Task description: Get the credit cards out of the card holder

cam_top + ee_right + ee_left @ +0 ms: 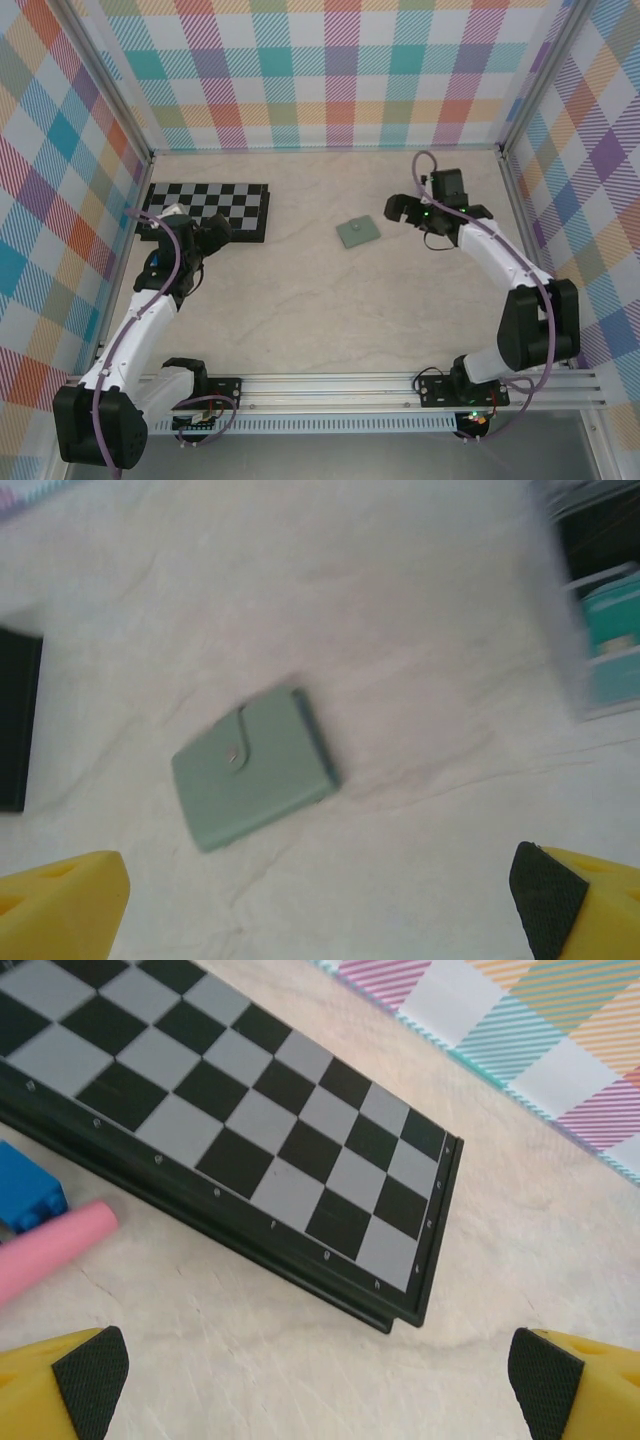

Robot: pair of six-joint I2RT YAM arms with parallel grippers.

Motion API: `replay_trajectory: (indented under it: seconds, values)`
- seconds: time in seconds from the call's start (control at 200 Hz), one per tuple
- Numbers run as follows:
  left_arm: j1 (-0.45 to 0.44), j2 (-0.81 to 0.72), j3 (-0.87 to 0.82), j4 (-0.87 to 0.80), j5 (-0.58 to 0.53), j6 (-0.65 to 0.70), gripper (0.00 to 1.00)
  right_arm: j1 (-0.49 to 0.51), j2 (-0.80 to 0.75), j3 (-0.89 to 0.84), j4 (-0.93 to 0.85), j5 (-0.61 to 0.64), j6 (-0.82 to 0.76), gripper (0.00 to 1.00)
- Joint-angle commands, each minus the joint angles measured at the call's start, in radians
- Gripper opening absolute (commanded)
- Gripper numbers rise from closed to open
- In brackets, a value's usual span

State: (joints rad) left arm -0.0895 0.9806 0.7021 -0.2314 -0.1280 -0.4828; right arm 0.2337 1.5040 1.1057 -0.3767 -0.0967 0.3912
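The card holder (356,232) is a small sage-green wallet lying shut on the table's middle, its tab clasp fastened. In the right wrist view the card holder (255,765) lies flat ahead of my right gripper (320,910), whose yellow fingers (60,905) stand wide apart with nothing between them. From above, my right gripper (404,210) hovers just right of the wallet. My left gripper (212,232) is open at the chessboard's near right corner, and in its own view my left gripper (318,1390) holds nothing over bare table. The credit cards are hidden.
A black and grey chessboard (208,208) lies at the back left, its corner (420,1290) close ahead of the left fingers. A blue block (25,1195) and a pink cylinder (50,1250) lie beside it. A clear box (600,610) with teal contents stands at the right.
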Motion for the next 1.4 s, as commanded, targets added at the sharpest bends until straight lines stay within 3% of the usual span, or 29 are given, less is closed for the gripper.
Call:
replay_trajectory:
  seconds: [0.0,0.525,0.71,0.905,1.16,1.395]
  values:
    - [-0.002,-0.009,0.021,-0.038,0.067,-0.057,1.00,0.058,0.100,0.091,-0.070,-0.039,0.023,0.97]
    - [-0.005,0.090,0.061,-0.087,0.186,-0.060,1.00,0.140,0.589,0.545,-0.272,0.020,0.005,0.88]
    - [-0.007,0.108,0.072,-0.097,0.197,-0.088,1.00,0.172,0.625,0.553,-0.293,0.006,0.021,0.85]
    - [-0.009,0.204,0.130,-0.135,0.298,-0.082,1.00,0.206,0.630,0.548,-0.330,-0.037,0.018,0.80]
    - [-0.032,0.265,0.133,-0.084,0.365,-0.102,1.00,0.283,0.569,0.473,-0.282,-0.238,-0.003,0.72]
    - [-0.085,0.334,0.163,-0.076,0.416,-0.101,1.00,0.289,0.559,0.570,-0.395,0.033,-0.073,0.74]
